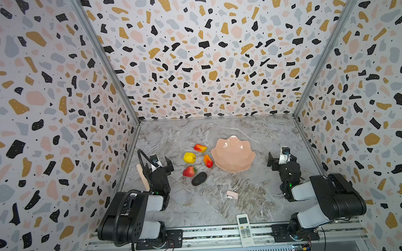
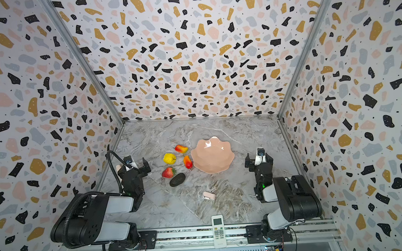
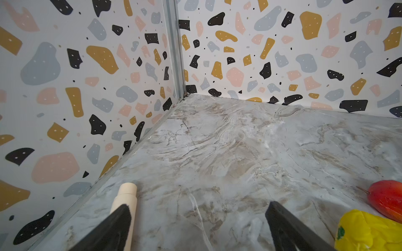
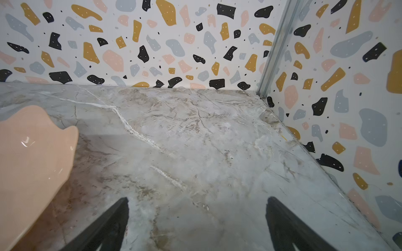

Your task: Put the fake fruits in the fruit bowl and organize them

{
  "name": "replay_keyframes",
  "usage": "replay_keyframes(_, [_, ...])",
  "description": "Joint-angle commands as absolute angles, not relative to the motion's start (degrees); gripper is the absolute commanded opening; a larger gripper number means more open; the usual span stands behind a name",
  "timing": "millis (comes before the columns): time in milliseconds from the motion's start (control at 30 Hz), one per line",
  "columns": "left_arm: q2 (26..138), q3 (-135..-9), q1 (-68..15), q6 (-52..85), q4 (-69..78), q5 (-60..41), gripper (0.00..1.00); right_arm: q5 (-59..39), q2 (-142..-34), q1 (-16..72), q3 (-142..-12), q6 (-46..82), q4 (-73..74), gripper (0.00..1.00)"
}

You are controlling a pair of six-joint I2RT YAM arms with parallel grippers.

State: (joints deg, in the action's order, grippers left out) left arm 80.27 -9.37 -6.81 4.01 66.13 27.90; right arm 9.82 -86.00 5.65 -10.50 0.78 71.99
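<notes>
White remote control (image 1: 244,230) lies nearest, at the front edge of the grey marble desk (image 1: 199,212), with its long axis running front to back. A small pink-white clip (image 1: 232,194) sits just behind it.

Both top views show all five fake fruits (image 2: 169,173) on the desk. They form a loose cluster left of the fruit bowl (image 1: 233,153), and all are outside it. This bowl is shallow, glossy and pale pink, with a wavy flower-like rim.

- The blackish avocado (image 1: 199,178) is the frontmost fruit. Its long axis runs diagonally from near-left to far-right.
- The red strawberry (image 1: 189,171) sits just beside the avocado, green leaves to the right.
- The bumpy yellow fruit (image 1: 189,157) sits behind the strawberry.
- The nearer mango (image 1: 208,161) lies just beside the bowl's left rim. It runs almost front to back, red end forward.
- The farther mango (image 1: 200,148) lies crosswise, red end left and yellow end toward the bowl.

The left claw (image 1: 158,166) sits left of the fruits. The right claw (image 1: 282,161) sits right of the bowl.

The left wrist view shows that claw (image 3: 198,207) spread wide over bare desk, holding nothing. It also shows a cream tube (image 3: 127,195) just beside one finger. The yellow fruit (image 3: 367,232) and the farther mango (image 3: 387,198) appear at its edge.

The right wrist view shows its claw (image 4: 197,200) equally wide and holding nothing, with the bowl's scalloped rim (image 4: 32,152) alongside.
</notes>
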Motion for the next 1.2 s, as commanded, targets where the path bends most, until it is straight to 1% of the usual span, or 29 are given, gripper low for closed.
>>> replay_keyframes(0, [79.7,-8.8,-6.8,3.5,69.5,27.8,0.99,10.1,-85.3,5.9,-11.5,0.6,72.1,0.99])
replay_keyframes(1167, [79.3,-8.8,-6.8,3.5,70.0,27.8,1.0,9.1,-85.1,5.3,-11.3,0.7,72.1,0.99])
